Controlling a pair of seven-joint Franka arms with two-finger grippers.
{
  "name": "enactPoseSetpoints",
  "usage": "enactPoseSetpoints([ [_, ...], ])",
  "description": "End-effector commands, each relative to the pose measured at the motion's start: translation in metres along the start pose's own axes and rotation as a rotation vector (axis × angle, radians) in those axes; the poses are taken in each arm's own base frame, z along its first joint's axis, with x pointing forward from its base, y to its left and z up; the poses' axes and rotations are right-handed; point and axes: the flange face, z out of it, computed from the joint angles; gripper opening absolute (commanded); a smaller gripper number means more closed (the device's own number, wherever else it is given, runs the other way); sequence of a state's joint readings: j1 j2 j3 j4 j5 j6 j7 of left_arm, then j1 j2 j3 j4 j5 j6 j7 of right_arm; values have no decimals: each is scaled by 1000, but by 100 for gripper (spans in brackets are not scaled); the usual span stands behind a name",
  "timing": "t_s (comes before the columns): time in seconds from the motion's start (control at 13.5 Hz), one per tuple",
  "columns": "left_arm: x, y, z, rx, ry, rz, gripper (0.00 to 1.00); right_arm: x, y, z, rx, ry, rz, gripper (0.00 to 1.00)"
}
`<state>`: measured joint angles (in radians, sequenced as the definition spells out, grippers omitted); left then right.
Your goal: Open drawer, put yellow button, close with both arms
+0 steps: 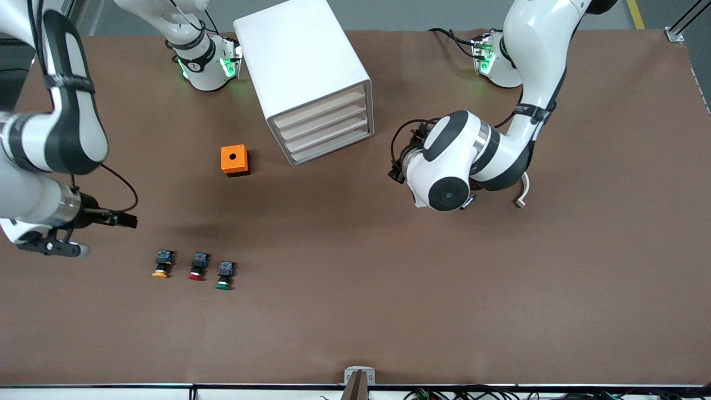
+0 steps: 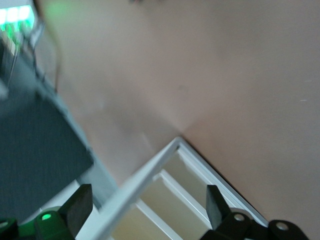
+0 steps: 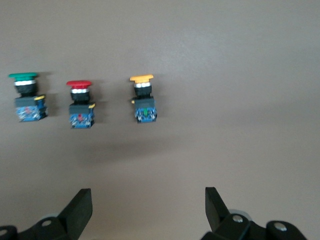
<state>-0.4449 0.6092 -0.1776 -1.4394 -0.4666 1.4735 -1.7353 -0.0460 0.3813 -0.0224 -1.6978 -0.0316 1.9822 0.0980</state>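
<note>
Here, the drawer sits flush atop a smooth white cabinet; the left gripper faces it, fingers spread. The right gripper, likewise spread, hovers near the round-capped yellow button, bare brown table around.

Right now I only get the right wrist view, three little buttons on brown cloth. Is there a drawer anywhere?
Observer: Yes. A white cabinet stands farther from the front camera than the buttons, and the drawer, its top one, is shut.
Operator: Where is the other arm?
Observer: The left gripper hangs open in front of the cabinet's drawer fronts.
Operator: Anything else on the table?
Observer: An orange box with a round hole in its top sits beside the cabinet, toward the right arm's end.
Operator: Is my gripper near the yellow button?
Observer: The right gripper is open, not touching it.
</note>
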Motion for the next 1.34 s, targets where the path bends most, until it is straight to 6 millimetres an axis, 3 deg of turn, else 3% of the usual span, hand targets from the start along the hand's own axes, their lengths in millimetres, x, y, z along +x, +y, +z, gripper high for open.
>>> enactPoseSetpoints([
  [0.0, -17, 15, 21, 81, -125, -258, 99, 19, -4, 48, 6, -9, -8, 100],
  [0.22, -24, 31, 41, 204, -274, -499, 97, 28, -10, 106, 14, -29, -7, 100],
  [0.45, -29, 38, 50, 289, -344, -641, 90, 34, -17, 144, 62, -18, 18, 100],
  [0.67, -52, 36, 70, 344, -347, -675, 78, 44, -22, 170, 62, 52, -2, 100],
  [0.89, -74, 34, 90, 393, -350, -685, 73, 46, -13, 172, 65, 54, -20, 97],
  [1.04, -87, 32, 103, 414, -343, -672, 70, 45, -13, 172, 65, 51, -20, 81],
  [1.26, -96, 31, 120, 431, -322, -668, 41, 45, -13, 172, 65, 48, -28, 37],
])
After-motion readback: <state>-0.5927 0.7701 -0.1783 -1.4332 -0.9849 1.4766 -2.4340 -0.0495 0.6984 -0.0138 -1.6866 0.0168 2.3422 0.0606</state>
